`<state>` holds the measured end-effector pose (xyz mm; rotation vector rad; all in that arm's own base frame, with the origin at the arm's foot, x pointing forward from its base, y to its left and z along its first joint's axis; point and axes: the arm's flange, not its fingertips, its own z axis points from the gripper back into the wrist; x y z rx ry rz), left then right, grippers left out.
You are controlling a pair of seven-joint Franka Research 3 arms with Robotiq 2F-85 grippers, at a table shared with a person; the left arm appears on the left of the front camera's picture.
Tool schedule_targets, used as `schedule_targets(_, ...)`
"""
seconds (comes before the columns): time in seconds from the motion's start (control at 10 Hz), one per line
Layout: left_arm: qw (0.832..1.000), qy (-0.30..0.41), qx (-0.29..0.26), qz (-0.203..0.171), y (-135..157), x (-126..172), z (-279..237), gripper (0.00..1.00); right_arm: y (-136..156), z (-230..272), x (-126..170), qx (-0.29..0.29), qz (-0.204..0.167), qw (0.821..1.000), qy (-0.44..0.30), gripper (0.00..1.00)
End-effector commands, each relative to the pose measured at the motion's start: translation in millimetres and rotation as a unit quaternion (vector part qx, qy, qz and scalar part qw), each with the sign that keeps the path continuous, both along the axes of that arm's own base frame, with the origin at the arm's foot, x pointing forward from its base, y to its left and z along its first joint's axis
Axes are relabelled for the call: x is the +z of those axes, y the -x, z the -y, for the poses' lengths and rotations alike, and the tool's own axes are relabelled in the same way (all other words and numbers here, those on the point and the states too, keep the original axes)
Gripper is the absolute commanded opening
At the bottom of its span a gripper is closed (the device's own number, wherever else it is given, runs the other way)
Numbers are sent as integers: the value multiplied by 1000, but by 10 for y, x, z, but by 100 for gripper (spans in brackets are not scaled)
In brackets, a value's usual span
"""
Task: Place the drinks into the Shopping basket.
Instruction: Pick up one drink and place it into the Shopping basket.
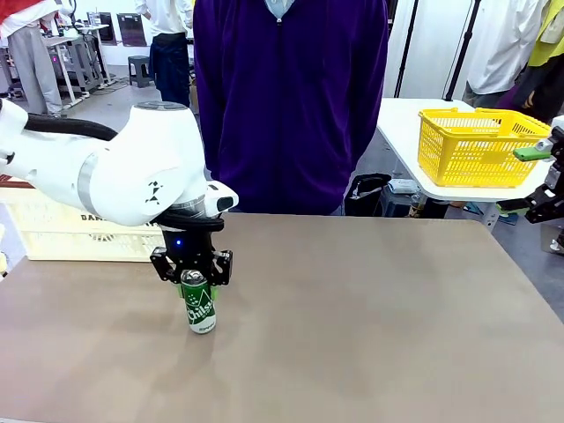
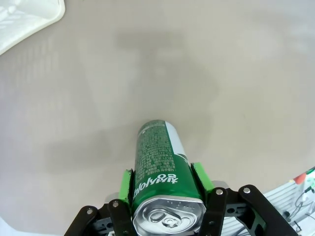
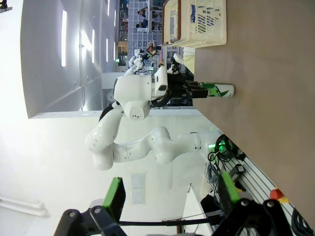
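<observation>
Green can (image 1: 201,307) in left tool (image 1: 193,278), upright.

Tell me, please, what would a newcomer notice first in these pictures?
First, the left gripper closed around the top of the upright green can, which stands on the brown table left of the middle. Next, a person in a purple jacket stands at the far edge. The cream basket sits at the table's left, partly behind the left arm, and the right gripper hangs open off the table's right side.
</observation>
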<state>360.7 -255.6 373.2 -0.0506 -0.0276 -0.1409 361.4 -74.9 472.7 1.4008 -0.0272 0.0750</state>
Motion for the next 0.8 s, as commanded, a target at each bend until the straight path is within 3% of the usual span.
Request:
schedule_targets(0.0,1000,-14,-2,21,153,368,-9,0,10,15,44,5,-6,1000,6,100)
schedule_targets(0.1,999,-17,-17,40,363,816,-50,0,10,15,44,5,-6,1000,6,100)
schedule_targets(0.3,991,-46,-20,120,991,1864,-250,0,10,15,44,5,-6,1000,6,100)
schedule_targets(0.4,986,-71,-25,151,1148,2097,-424,0,10,15,44,5,-6,1000,6,100)
schedule_targets(0.5,986,-52,-41,156,1216,2254,-606,0,10,15,44,5,-6,1000,6,100)
schedule_targets(0.6,986,-10,-9,166,1327,2298,-731,0,10,15,44,5,-6,1000,6,100)
schedule_targets(0.7,988,-51,-29,143,1319,2190,-400,0,10,15,44,5,-6,1000,6,100)
